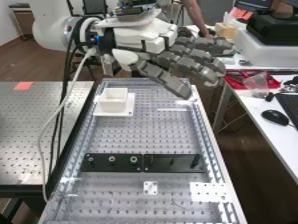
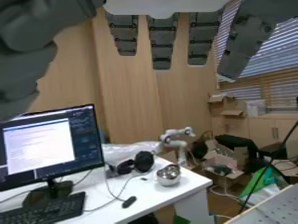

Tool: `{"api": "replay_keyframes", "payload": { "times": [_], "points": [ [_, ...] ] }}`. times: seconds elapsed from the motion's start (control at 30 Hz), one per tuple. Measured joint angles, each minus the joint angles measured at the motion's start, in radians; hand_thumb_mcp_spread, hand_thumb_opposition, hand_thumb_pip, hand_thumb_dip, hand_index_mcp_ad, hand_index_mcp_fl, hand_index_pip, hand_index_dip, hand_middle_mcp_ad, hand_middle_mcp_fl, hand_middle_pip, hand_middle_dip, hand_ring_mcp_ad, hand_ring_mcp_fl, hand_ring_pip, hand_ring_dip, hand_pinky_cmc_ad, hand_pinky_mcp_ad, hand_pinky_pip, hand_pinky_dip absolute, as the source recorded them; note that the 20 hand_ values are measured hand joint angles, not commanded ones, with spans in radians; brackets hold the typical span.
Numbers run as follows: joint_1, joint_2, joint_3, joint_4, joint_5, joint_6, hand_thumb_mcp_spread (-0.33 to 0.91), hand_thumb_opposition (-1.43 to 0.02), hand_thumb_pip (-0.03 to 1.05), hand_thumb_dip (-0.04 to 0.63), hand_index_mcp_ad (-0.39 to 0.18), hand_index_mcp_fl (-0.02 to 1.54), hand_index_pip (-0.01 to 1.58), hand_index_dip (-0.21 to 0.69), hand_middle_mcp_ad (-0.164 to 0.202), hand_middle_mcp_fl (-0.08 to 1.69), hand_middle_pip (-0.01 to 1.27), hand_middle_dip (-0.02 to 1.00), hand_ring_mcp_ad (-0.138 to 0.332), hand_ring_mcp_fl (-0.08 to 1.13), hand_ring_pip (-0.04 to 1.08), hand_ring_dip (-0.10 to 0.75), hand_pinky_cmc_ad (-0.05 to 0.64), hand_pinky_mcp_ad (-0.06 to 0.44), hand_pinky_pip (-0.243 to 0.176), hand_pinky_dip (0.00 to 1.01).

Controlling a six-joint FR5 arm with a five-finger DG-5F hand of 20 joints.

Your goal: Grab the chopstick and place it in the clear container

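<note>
straight, segmented fingers point(image 1: 164, 79) hang above a perforated metal bench point(image 1: 153, 136).

High cam: you're above the near end of the perforated bench point(image 1: 149, 137), slanting down along it, with the hand point(image 1: 176, 60) over the far end. Wrist cam: you're right up at the hand point(image 2: 161, 42), looking roughly level past it at a monitor point(image 2: 40, 145), white desk point(image 2: 149, 197) and wood panels point(image 2: 126, 95). Shared for sure: the hand.
</note>
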Motion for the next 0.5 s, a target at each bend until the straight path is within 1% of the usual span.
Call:
{"api": "replay_keyframes", "payload": {
  "times": [0.3,0.33,0.4,0.5],
  "points": [
    [0.000,-0.011,0.015,-0.018,-0.007,0.007,-0.08,-0.58,0.86,-0.012,-0.087,0.02,0.07,0.017,0.077,0.04,0.11,0.39,0.182,0.01,0.08,0.255,0.417,0.290,-0.105,0.43],
    [0.000,-0.012,0.018,-0.021,-0.008,0.008,-0.08,-0.58,0.86,0.000,-0.087,0.02,0.07,0.010,0.077,0.04,0.11,0.39,0.182,0.01,0.08,0.255,0.417,0.295,-0.105,0.43],
    [-0.001,-0.015,0.022,-0.025,-0.010,0.009,-0.08,-0.58,0.86,0.000,-0.087,0.02,0.07,0.010,0.077,0.04,0.11,0.39,0.182,0.01,0.08,0.250,0.417,0.297,-0.098,0.43],
    [-0.001,-0.019,0.028,-0.032,-0.013,0.011,-0.08,-0.58,0.86,0.000,-0.087,0.02,0.07,0.010,0.077,0.04,0.11,0.39,0.182,0.01,0.08,0.250,0.417,0.297,-0.098,0.43]
  ]
}}
